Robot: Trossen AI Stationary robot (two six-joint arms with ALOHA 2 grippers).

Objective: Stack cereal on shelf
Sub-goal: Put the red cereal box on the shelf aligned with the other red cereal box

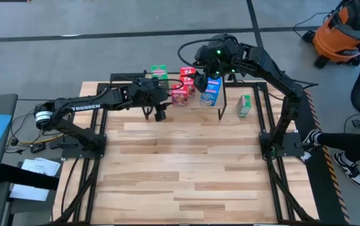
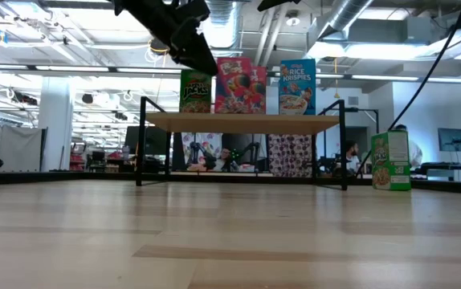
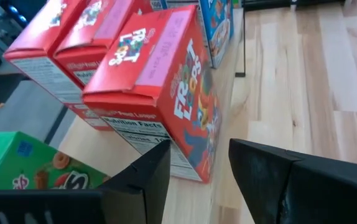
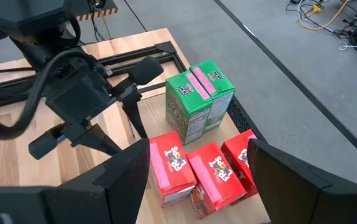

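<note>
Wooden counter (image 1: 186,169) carries the shelf (image 2: 238,122), where red, green and blue cereal boxes (image 1: 183,85) stand grouped. Left end effector (image 1: 160,115) hangs nearby, slightly parted and empty, just clear of the red ones; right end effector (image 1: 206,74) hovers spread above the red, seemingly to grip. One green box (image 1: 244,105) waits right, off-shelf.

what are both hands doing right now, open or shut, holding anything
Left hand: open, empty, near a red cereal box.
Right hand: open, empty, above the red boxes.

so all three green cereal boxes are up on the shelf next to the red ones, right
Not all. Two green boxes stand on the shelf beside the red boxes, as the right wrist view shows. One green box stands on the table beside the shelf, seen in the low view.
</note>
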